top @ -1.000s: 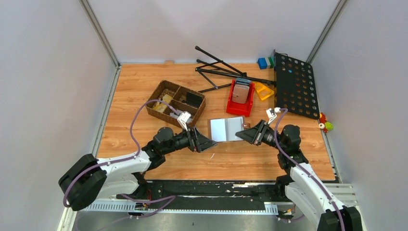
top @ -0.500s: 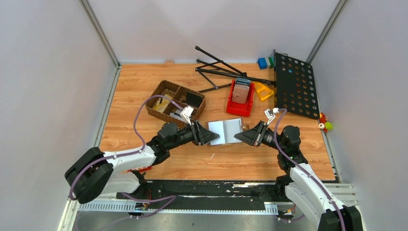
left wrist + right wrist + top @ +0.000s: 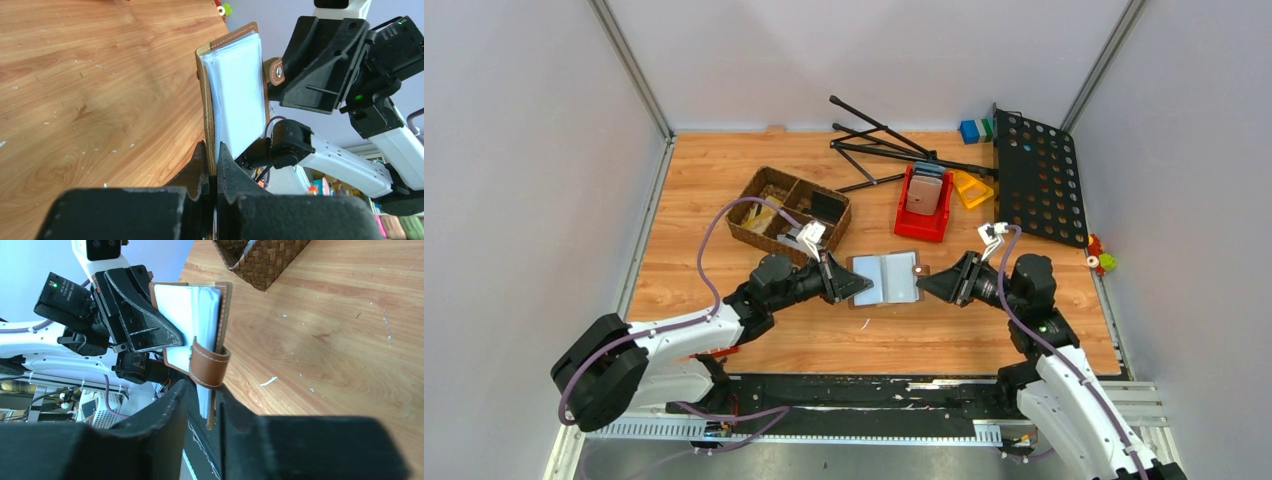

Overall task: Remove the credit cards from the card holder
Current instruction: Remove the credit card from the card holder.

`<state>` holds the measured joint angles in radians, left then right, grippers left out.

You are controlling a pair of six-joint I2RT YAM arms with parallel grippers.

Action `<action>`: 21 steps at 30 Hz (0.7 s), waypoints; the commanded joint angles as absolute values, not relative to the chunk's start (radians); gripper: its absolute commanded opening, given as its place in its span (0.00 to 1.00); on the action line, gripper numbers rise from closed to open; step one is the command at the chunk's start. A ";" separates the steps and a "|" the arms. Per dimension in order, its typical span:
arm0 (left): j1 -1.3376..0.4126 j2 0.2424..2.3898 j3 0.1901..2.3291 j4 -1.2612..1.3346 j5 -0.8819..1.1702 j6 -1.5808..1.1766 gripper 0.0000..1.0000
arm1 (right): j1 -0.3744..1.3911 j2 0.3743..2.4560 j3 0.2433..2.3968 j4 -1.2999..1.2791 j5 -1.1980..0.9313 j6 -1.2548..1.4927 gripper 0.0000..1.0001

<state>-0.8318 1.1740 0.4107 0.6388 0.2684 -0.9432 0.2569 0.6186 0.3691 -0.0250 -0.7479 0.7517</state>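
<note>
The card holder (image 3: 884,279) is a brown leather-look wallet, spread open with its pale sleeved inside facing up, held off the table between both arms. My left gripper (image 3: 852,284) is shut on the holder's left edge; in the left wrist view the leather cover (image 3: 206,115) is pinched between the jaws (image 3: 214,155). My right gripper (image 3: 921,281) is open around the holder's right edge, below the tab clasp (image 3: 210,365), with a gap between one finger and the sleeves (image 3: 192,325). The credit cards are hidden inside the sleeves.
A wicker basket (image 3: 789,212) stands just behind the left arm. A red bin (image 3: 924,205) holding a pinkish slab sits behind the holder. A black folded stand (image 3: 894,150), a black perforated panel (image 3: 1036,178) and small coloured blocks (image 3: 974,130) lie at the back right.
My left gripper has moved in and shut on the holder's left edge. My right gripper's jaws have loosened from the right edge. The holder has shifted slightly left and nearer.
</note>
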 commanded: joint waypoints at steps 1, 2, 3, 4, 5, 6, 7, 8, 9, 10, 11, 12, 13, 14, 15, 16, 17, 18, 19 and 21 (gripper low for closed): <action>-0.836 1.132 0.454 0.630 0.284 -0.903 0.00 | 0.259 0.619 0.405 -0.095 -0.715 0.658 0.19; -0.836 1.134 0.453 0.633 0.288 -0.907 0.00 | 0.260 0.629 0.406 -0.088 -0.726 0.660 0.13; -0.836 1.134 0.450 0.639 0.290 -0.910 0.00 | 0.260 0.639 0.409 -0.084 -0.737 0.659 0.10; -0.836 1.135 0.448 0.646 0.292 -0.913 0.00 | 0.259 0.648 0.412 -0.081 -0.749 0.656 0.09; -0.836 1.134 0.444 0.654 0.293 -0.917 0.00 | 0.260 0.656 0.415 -0.079 -0.760 0.652 0.09; -0.836 1.134 0.442 0.661 0.295 -0.923 0.00 | 0.261 0.661 0.417 -0.080 -0.764 0.651 0.10; -0.835 1.135 0.443 0.665 0.301 -0.927 0.00 | 0.260 0.664 0.419 -0.083 -0.766 0.649 0.12; -0.836 1.135 0.443 0.671 0.304 -0.931 0.00 | 0.260 0.665 0.421 -0.085 -0.768 0.646 0.15; -0.836 1.134 0.442 0.676 0.306 -0.935 0.00 | 0.261 0.665 0.421 -0.087 -0.770 0.643 0.18; -0.836 1.132 0.441 0.681 0.308 -0.937 0.00 | 0.260 0.663 0.422 -0.088 -0.770 0.641 0.21; -0.836 1.131 0.440 0.681 0.308 -0.937 0.00 | 0.261 0.662 0.421 -0.088 -0.771 0.641 0.23; -0.836 1.130 0.440 0.680 0.308 -0.937 0.00 | 0.261 0.660 0.421 -0.088 -0.773 0.644 0.26; -0.836 1.131 0.440 0.679 0.308 -0.937 0.00 | 0.261 0.659 0.420 -0.087 -0.777 0.646 0.28; -0.836 1.129 0.439 0.676 0.304 -0.937 0.00 | 0.261 0.655 0.418 -0.079 -0.782 0.650 0.29; -0.835 1.131 0.438 0.675 0.302 -0.937 0.00 | 0.260 0.653 0.419 -0.075 -0.785 0.653 0.29; -0.836 1.132 0.437 0.678 0.304 -0.938 0.00 | 0.261 0.650 0.419 -0.074 -0.783 0.654 0.26; -0.836 1.133 0.437 0.682 0.307 -0.941 0.00 | 0.260 0.648 0.420 -0.074 -0.781 0.654 0.22; -0.836 1.134 0.438 0.686 0.311 -0.944 0.00 | 0.261 0.649 0.420 -0.075 -0.781 0.654 0.19; -0.836 1.134 0.439 0.689 0.313 -0.946 0.00 | 0.261 0.651 0.420 -0.075 -0.781 0.654 0.17; -0.836 1.134 0.441 0.694 0.324 -0.951 0.00 | 0.261 0.657 0.421 -0.074 -0.784 0.654 0.15</action>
<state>-0.8318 1.1503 0.4168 0.6243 0.3054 -0.9409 0.2569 0.6601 0.3790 -0.0990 -0.7628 0.6674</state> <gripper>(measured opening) 0.029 0.173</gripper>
